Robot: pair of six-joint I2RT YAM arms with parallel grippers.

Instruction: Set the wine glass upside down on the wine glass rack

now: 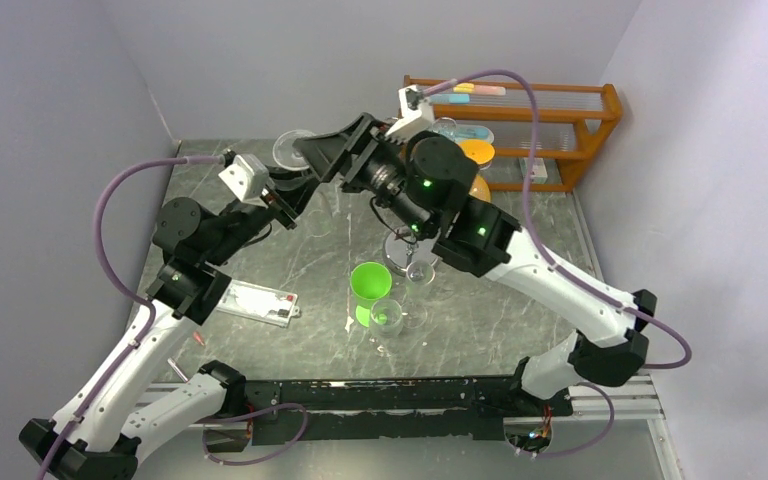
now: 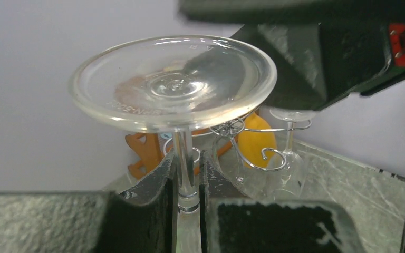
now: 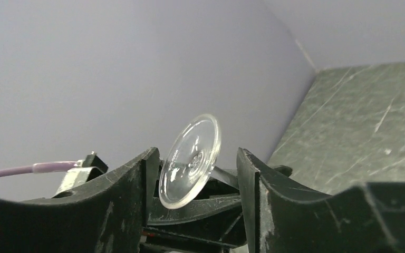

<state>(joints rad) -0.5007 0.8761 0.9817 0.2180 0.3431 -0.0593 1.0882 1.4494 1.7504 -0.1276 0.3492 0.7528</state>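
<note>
With the left gripper (image 2: 187,176) clamped on the glass (image 2: 171,84) stem and the right gripper (image 3: 196,158), jaws apart, flanking its foot, an off-centre closure could lever it loose.

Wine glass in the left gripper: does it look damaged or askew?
Nothing stands out: the wine glass looks whole, foot up, its stem clamped in the left gripper; the right gripper stands open around its foot.

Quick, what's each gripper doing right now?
Left gripper: shut on the wine glass, clamping its stem, foot up.
Right gripper: open, jaws either side of the glass's foot, not gripping it.
</note>
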